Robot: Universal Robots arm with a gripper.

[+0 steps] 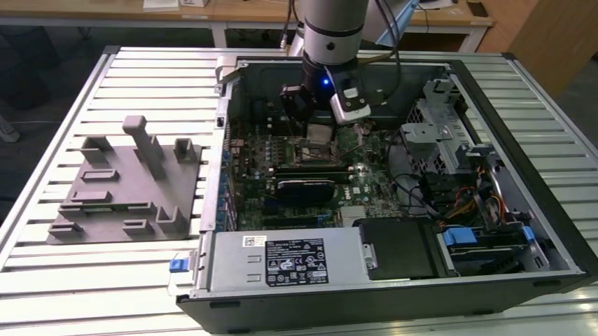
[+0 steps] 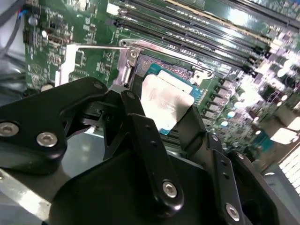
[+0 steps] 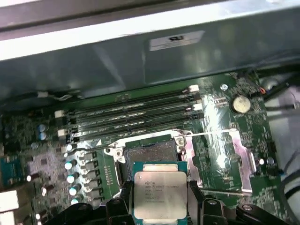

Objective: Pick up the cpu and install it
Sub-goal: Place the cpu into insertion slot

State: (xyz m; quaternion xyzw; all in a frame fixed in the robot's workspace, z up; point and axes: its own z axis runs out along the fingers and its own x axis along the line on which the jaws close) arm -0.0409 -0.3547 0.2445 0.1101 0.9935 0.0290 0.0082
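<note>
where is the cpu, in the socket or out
Out: the silvery square metal-topped cpu is clamped in the black gripper, over the empty socket.

- The cpu (image 3: 160, 195), held over the socket (image 3: 149, 155), has one edge cut off by the first wrist view's border.
- In the second wrist view, the fingers (image 2: 145, 140) of the gripper (image 2: 161, 112) cover the cpu's near side and part of the socket.

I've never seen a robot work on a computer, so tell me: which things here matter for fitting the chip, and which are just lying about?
In the job:
cpu, clamped in the gripper
open socket on the motherboard

Just lying about:
grey fixture on the table
power supply
memory slots
drive cage
</note>
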